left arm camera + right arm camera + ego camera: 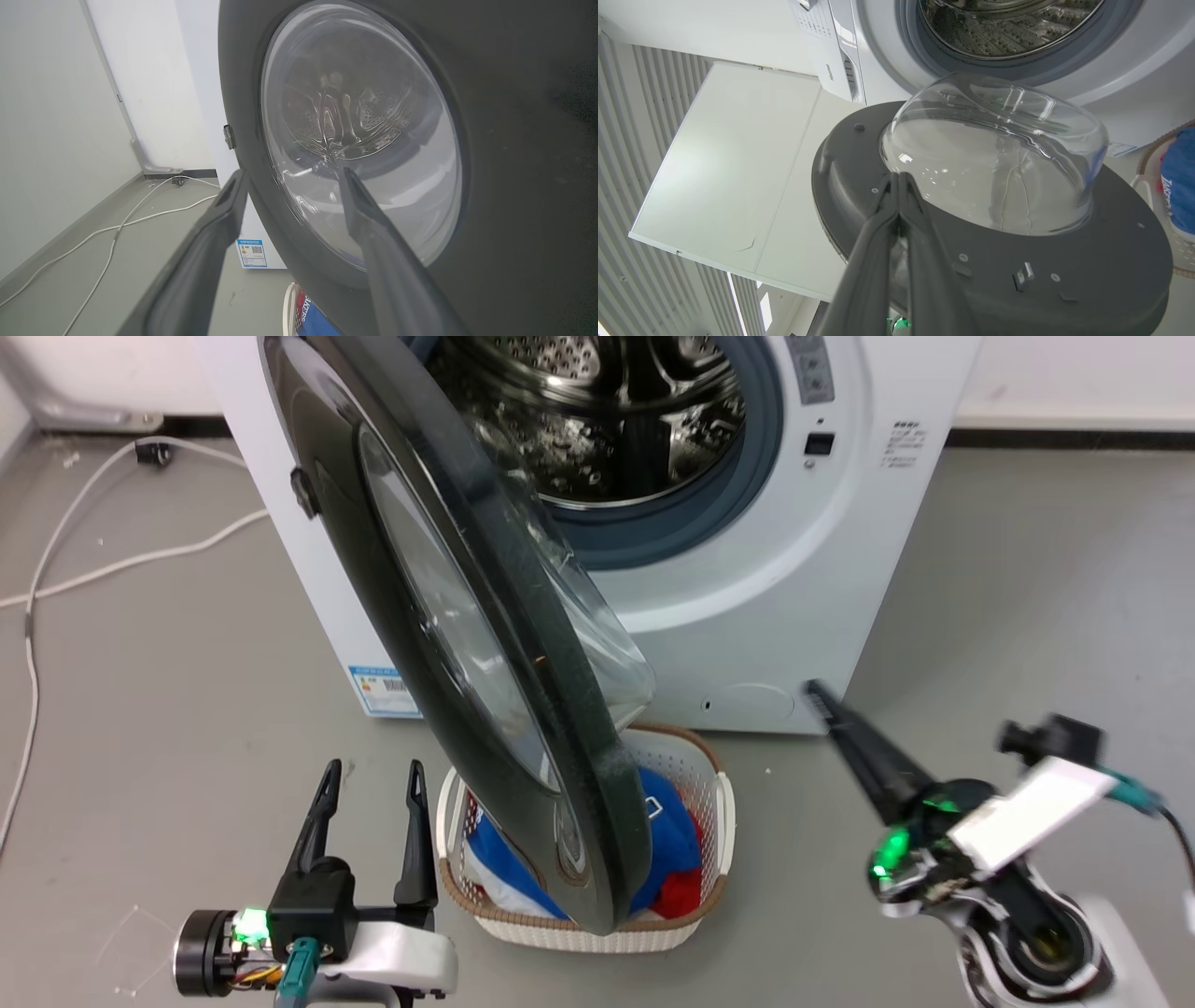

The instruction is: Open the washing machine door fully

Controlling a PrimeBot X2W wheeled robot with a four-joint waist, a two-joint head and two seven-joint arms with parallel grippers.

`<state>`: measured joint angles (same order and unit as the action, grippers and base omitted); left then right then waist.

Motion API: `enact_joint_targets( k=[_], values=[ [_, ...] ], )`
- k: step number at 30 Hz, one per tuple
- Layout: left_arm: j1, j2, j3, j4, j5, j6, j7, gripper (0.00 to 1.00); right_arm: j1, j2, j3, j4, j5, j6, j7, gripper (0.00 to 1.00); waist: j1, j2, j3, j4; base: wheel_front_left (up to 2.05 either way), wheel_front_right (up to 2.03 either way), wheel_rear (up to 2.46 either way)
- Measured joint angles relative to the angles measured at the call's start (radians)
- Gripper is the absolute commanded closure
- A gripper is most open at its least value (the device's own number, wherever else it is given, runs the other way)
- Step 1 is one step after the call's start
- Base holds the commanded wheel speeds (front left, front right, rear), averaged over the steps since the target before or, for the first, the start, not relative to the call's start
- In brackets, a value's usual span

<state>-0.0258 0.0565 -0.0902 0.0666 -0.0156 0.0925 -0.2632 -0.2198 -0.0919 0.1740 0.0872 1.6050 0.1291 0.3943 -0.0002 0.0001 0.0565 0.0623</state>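
The washing machine door (485,644) stood half open over the laundry basket (724,803). The left gripper (373,770) hovered by its outer face, jaws apart; the right gripper (822,695), jaws together, faced its inner side, where a steady push near the free edge should swing it wide

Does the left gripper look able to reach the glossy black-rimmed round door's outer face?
Probably yes: the open left gripper points at the glossy black-rimmed round door from close by, with nothing between them.
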Motion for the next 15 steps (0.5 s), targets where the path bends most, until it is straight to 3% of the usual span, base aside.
enact_joint_targets(
  k=[9, 15],
  values=[
    [0.026, 0.0, -0.003, 0.001, 0.003, 0.0, 0.0, 0.0, 0.124, 0.02, -0.122, -0.118, -0.098, 0.0, -0.282, 1.0, 0.0, -0.0001, -0.054, -0.013, 0.0, 0.0, 0.0],
    [0.042, 0.0, -0.003, -0.002, 0.003, 0.003, 0.0, 0.0, 0.189, -0.04, -0.093, -0.161, -0.38, 0.0, -0.547, 1.0, 0.0, -0.0001, -0.066, -0.019, 0.0, 0.0, 0.0]
  ],
)
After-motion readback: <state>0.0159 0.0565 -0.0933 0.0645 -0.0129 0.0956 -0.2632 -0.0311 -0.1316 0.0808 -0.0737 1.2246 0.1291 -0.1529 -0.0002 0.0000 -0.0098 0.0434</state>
